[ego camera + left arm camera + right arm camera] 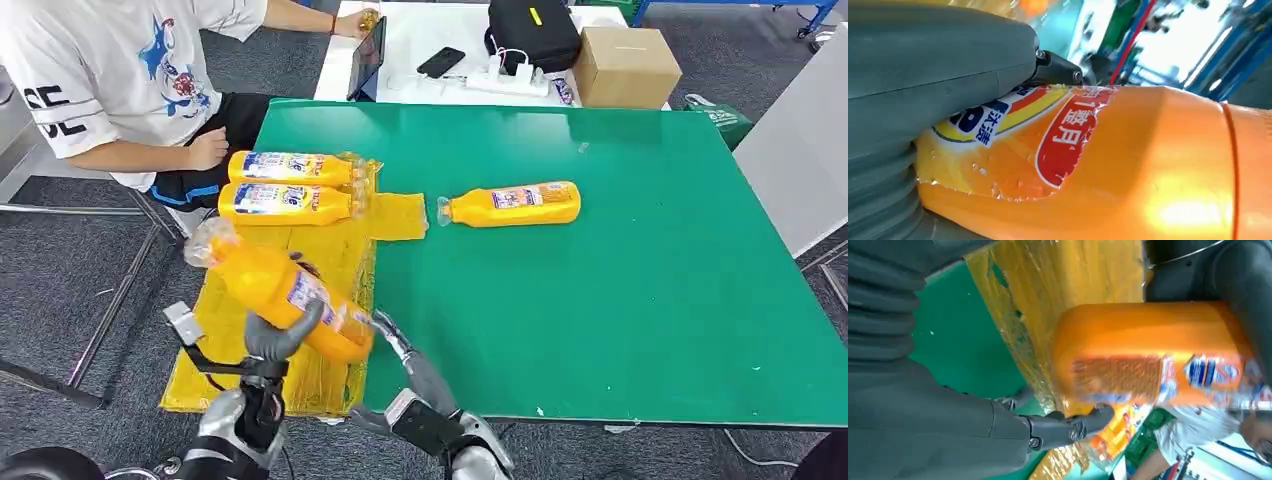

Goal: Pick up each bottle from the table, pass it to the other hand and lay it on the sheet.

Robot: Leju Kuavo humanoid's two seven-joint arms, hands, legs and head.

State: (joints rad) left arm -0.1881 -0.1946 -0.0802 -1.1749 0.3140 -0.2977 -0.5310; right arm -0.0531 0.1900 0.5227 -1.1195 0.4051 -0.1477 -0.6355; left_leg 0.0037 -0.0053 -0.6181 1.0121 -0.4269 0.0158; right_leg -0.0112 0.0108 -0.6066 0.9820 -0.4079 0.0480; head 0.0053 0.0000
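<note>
Fingers [300, 322] of the left hand [268, 340] wrap an orange bottle [285, 290] above the yellow sheet [330, 255]; right hand [392, 335] spread beside it. Left wrist view: label [1063, 135] reads "月". Right wrist view: fingers [1083, 422] apart.

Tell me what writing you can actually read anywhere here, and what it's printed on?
"整月": red patch on the label of the held bottle, gripped by the left hand.
"汰渍": blue characters on the same label, partly hidden.
Labels on the two bottles on the sheet and the bottle on the table: too small.
Person's shirt lettering: cut off, unreadable.
</note>
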